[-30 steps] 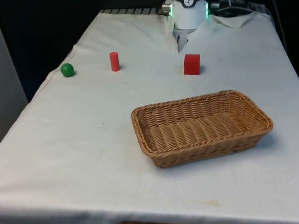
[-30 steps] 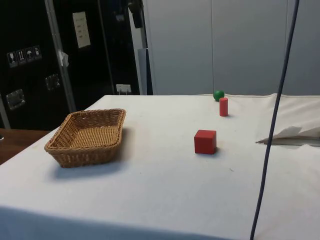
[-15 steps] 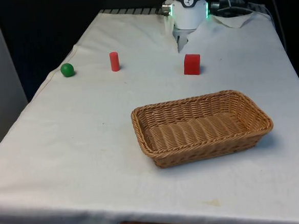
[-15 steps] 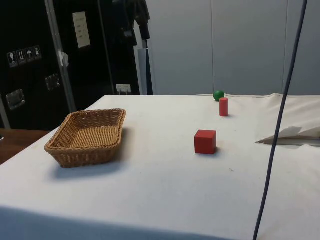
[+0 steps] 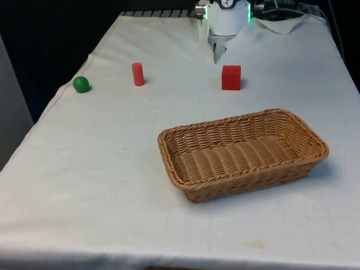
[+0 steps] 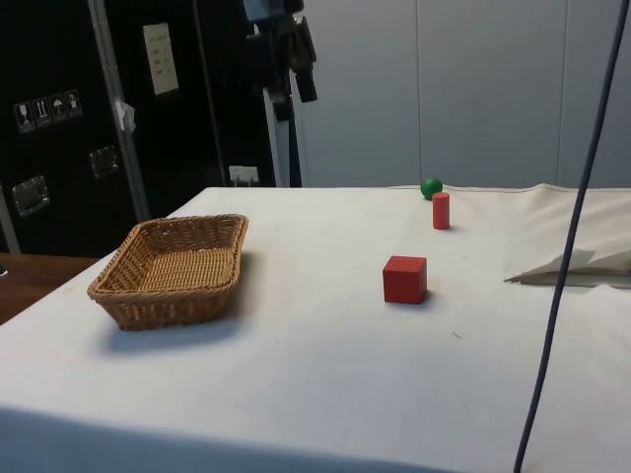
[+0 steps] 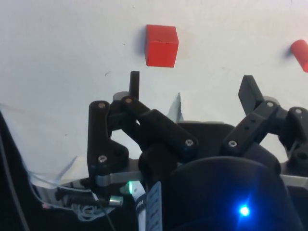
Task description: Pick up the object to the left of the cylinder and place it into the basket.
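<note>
The black 2-finger pincer (image 7: 191, 86) hangs high above the table with its fingers spread wide apart and nothing between them. Directly below and just ahead of it sits a small red cube (image 7: 161, 45), probably the object to fetch. Farther off to one side stands a short red cylinder (image 5: 138, 74), and beyond that, well apart from the pincer, rests the small green ball (image 5: 81, 84). The woven wicker basket (image 5: 243, 153) lies empty, away from the pincer. Nothing is grasped yet: reaching, lifting and placing all remain.
</note>
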